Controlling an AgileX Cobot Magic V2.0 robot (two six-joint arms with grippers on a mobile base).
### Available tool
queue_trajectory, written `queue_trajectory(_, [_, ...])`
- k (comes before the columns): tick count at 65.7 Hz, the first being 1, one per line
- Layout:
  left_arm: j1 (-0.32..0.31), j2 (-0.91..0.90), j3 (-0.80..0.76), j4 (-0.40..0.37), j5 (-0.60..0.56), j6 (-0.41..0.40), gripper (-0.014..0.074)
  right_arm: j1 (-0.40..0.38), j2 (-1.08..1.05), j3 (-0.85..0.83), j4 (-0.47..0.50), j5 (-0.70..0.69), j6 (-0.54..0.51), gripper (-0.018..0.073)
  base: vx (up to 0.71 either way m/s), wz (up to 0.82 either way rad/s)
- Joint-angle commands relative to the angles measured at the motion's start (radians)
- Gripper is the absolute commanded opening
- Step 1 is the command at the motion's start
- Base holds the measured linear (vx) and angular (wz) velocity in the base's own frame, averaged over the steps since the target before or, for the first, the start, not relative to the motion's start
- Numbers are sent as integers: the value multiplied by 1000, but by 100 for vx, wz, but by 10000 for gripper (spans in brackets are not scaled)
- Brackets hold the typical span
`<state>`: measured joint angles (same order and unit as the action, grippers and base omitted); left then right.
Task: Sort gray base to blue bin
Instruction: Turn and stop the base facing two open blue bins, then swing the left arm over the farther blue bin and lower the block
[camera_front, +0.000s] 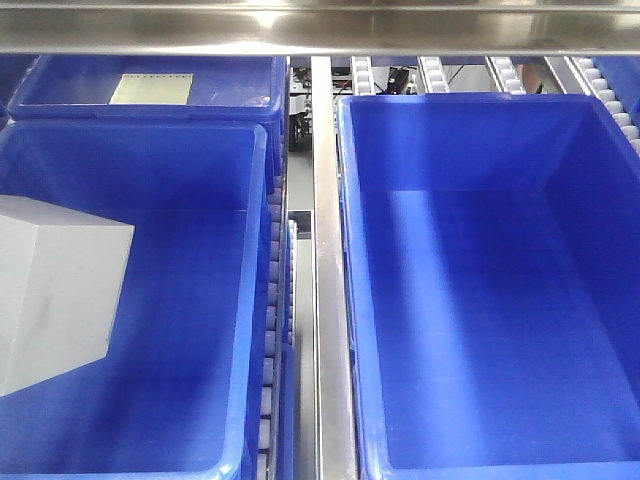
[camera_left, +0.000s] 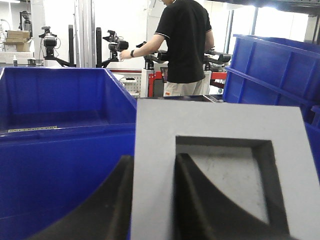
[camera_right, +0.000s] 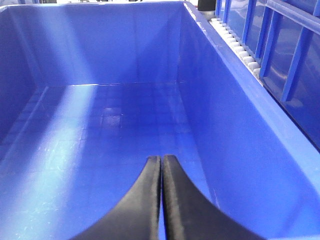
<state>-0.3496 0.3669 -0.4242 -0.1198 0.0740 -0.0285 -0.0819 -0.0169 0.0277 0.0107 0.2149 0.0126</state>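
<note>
At the far left of the front view, the gray base (camera_front: 55, 290) hangs tilted over the left blue bin (camera_front: 200, 300), one corner toward the bin's middle. It does not touch the floor. Behind this bin stands another blue crate (camera_front: 230, 85) with a pale flat sheet (camera_front: 151, 88) on its floor.

In the left wrist view, the left gripper (camera_left: 154, 200) is clamped on the block: one black finger (camera_left: 107, 210) lies against its outer side, the other inside the square recess, so the jaws pinch the wall between. Beyond, a man in a black shirt (camera_left: 185, 40) stands with his back turned.

Between the bins runs a steel rail (camera_front: 325, 300). To the right lies a second bin (camera_front: 600, 300); the right gripper (camera_right: 161, 200) hovers short of its near edge, jaws pressed together on nothing.
</note>
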Motion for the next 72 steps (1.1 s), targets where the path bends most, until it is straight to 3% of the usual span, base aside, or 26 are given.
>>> queue_trajectory(1, [-5, 5, -31, -14, -116, -14, -6, -9, -2, 2, -5, -67, -13, -5, 0, 0])
queue_trajectory(15, [-6, 22, -32, -13, -117, -13, -6, -9, -2, 2, -5, -67, -13, -5, 0, 0])
queue_trajectory(36, [-15, 188, -110, -13, -157, -12, -6, -9, -2, 2, -5, -67, -13, -5, 0, 0])
queue_trajectory(49, [-151, 305, -139, -10, -228, -11, -6, -9, -2, 2, -5, -67, -13, -5, 0, 0])
queue_trajectory(60, [-313, 438, -139, -2, -438, -11, -6, -9, -2, 2, -5, -68, -13, -5, 0, 0])
queue_trajectory(72, [-461, 624, -150, 120, -684, -14, -6, -9, -2, 2, -5, -68, -13, -5, 0, 0])
